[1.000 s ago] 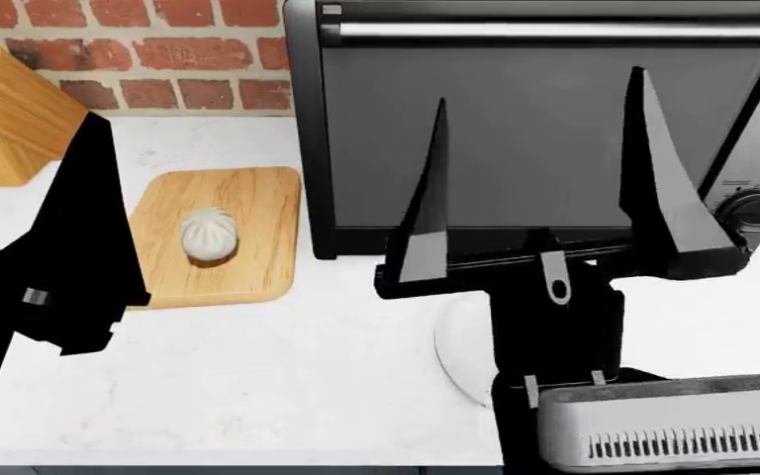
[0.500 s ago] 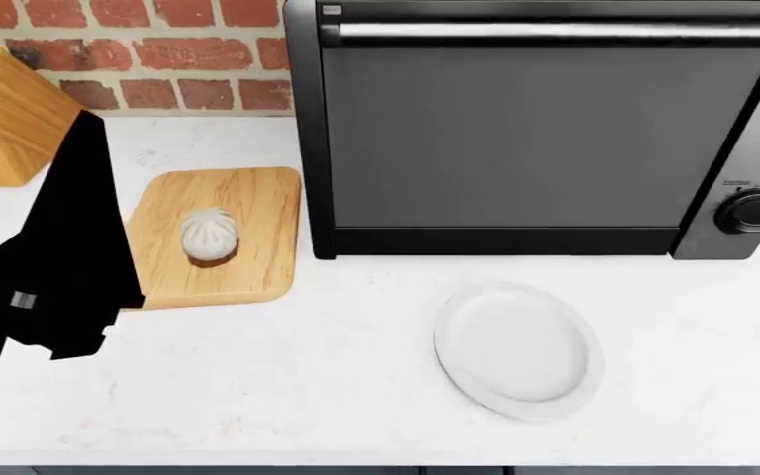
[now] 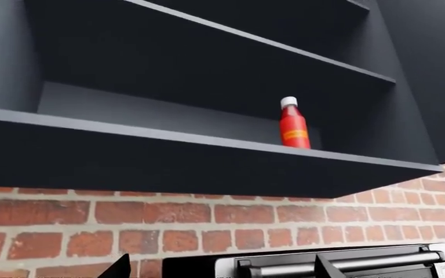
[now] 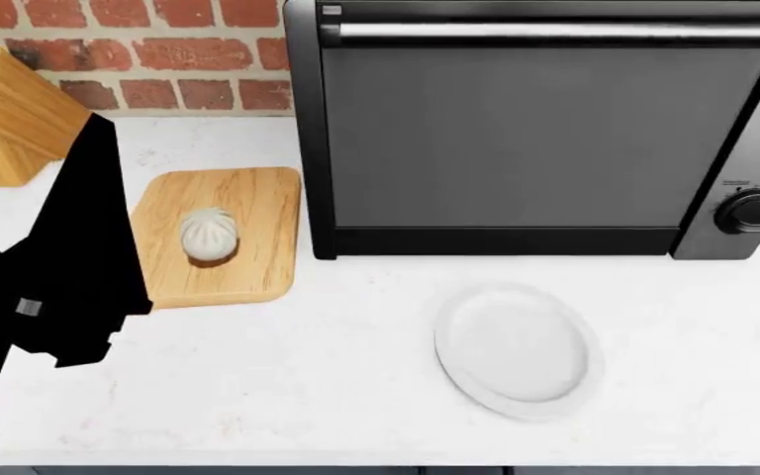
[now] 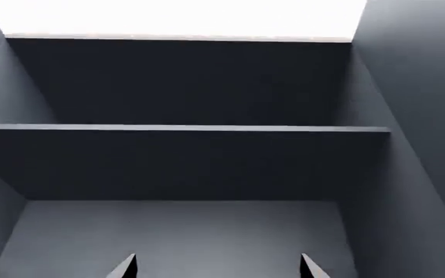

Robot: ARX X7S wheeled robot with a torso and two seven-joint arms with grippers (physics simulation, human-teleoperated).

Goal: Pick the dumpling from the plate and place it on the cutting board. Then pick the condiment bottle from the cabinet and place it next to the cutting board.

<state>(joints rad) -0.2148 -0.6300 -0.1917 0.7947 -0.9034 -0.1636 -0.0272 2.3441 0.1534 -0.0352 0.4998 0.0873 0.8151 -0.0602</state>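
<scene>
1. At the far left of your head view stands the wooden knife block against the brick wall, and your left arm is a black shape covering the counter's left edge.
2. Just right of that arm lies the cutting board, light wood with rounded corners, its right edge close beside the toaster oven. The dumpling, off-white and pleated, sits on the board's left half.
3. In front of the oven the white countertop is bare up to the plate, a plain white round with nothing on it.
4. In your left wrist view the left gripper shows two dark tips set wide apart, released, with nothing between them. Above it the condiment bottle, red with a white cap and orange label, stands upright near the shelf's front edge, towards the cabinet's side wall.
5. Your right gripper is likewise spread and unladen, facing dark cabinet shelves.
</scene>
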